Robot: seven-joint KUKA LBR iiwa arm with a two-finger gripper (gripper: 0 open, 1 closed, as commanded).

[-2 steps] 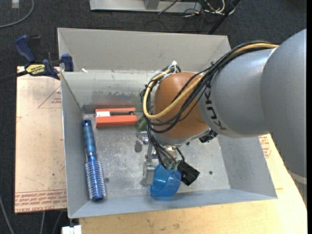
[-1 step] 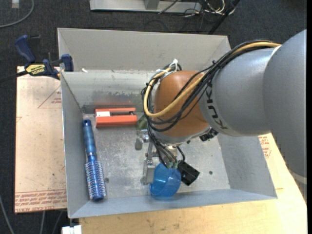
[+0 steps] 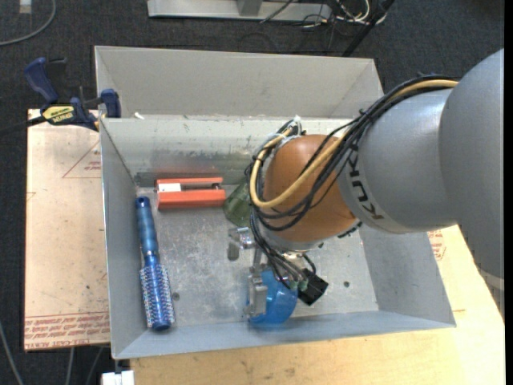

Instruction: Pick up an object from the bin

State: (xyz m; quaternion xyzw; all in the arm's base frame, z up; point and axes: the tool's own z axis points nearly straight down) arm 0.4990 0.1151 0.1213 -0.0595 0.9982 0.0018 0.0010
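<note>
Bin (image 3: 200, 291): bare grey sheet metal, matt, floor scuffed; hairbrush (image 3: 151, 257) at 8 o'clock: glossy blue plastic handle, bristly head; orange block (image 3: 191, 194) at 11: smooth plastic; blue piece (image 3: 276, 310) at 6: shiny plastic; wrist cover (image 3: 309, 184): smooth glossy orange.

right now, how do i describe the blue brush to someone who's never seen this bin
Find the grey metal bin and look along the floor by the wall at view left. A long blue hairbrush lies there, handle toward the back, bristled head toward the front. It is the only long, bristled thing; the other blue thing, by the gripper, is short and rounded.
</note>
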